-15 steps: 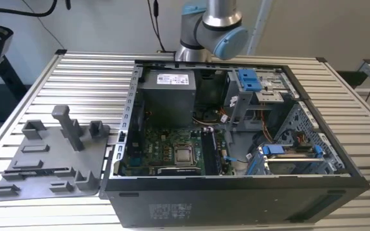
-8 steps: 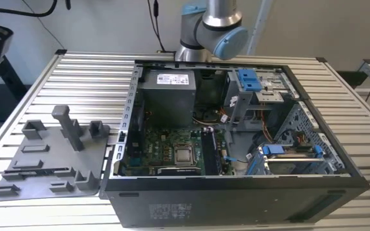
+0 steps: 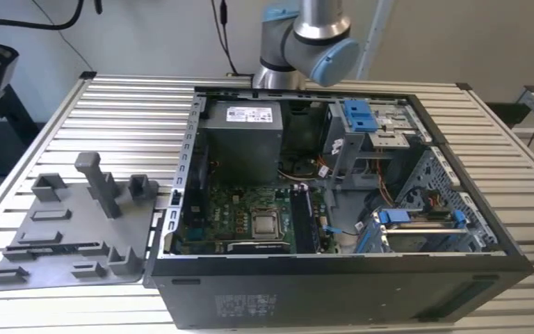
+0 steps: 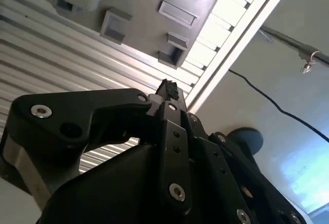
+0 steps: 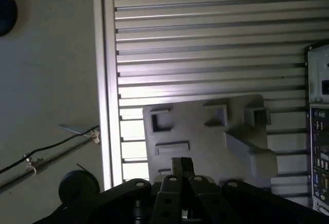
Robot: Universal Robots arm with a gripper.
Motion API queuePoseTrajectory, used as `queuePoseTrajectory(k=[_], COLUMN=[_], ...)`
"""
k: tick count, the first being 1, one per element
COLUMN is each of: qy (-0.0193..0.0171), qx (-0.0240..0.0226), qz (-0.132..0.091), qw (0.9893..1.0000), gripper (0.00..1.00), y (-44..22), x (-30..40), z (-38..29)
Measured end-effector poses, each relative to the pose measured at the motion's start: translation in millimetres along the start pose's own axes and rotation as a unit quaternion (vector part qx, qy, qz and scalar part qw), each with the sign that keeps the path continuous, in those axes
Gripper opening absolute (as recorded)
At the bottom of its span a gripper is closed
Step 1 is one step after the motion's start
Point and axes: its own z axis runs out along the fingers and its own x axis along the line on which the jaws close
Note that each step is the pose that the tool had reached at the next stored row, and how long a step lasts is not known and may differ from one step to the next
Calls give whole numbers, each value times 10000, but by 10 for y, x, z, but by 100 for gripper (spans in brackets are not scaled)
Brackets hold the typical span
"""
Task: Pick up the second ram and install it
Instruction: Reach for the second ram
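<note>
The second ram point(image 3: 53, 245) appears in the exterior view as a thin dark strip. It lies flat along the near part of a gray tray point(image 3: 72, 229), at about 7 to 8 o'clock from the tray's tall upright post point(image 3: 95, 177). It is too faint there to make out a label or chips.

By its look it should be light, stiff and thin, and easily damaged by bending or by a squeeze on its components. The safest hold is probably across the two flat faces near mid-length, or on the short ends, keeping off the contact edge. The smooth faces could slip under a weak pinch.

The tool point(image 5: 181, 165) hangs above the tray in both wrist views. Its fingertips are drawn together and nothing is seen between them. In the second wrist view the tool point(image 4: 168, 88) points toward the tray point(image 4: 144, 23) near the table's edge. In the first wrist view the tool's tips cover the part of the tray point(image 5: 205, 142) nearest them, so the ram cannot be made out there.

The tray rests on a slatted metal table point(image 3: 128, 104). At 3 o'clock from the tray, touching or just beside it, stands an open computer case point(image 3: 341, 292) with its motherboard point(image 3: 239, 202) exposed. The arm point(image 3: 300, 35) rises at 12 o'clock from the case.
</note>
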Motion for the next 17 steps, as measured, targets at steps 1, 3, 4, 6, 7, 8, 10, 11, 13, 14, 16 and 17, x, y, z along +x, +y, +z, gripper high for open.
queuePoseTrajectory(k=[1,3,4,6,7,8,10,11,13,14,16,17], qy=[0,0,0,0,0,0,0,-1,0,0,1,1], qx=[0,0,0,0,0,0,0,0,0,0,1,0], qz=[-1,0,0,0,0,0,0,0,0,-1,-64,-135], qw=[10000,10000,10000,10000,10000,10000,10000,10000,10000,10000,10000,9999], gripper=[11,11,11,11,11,11,11,11,11,11,11,11], y=[-29,-87,-118,-177,-207,-236,-296,-329,-391,-413,-421,-421], x=[-9,-27,-37,-60,-73,-86,-117,-134,-168,-183,-190,-190], z=[0,-1,-2,-4,-4,-4,-4,-4,-5,-6,-4,-3])
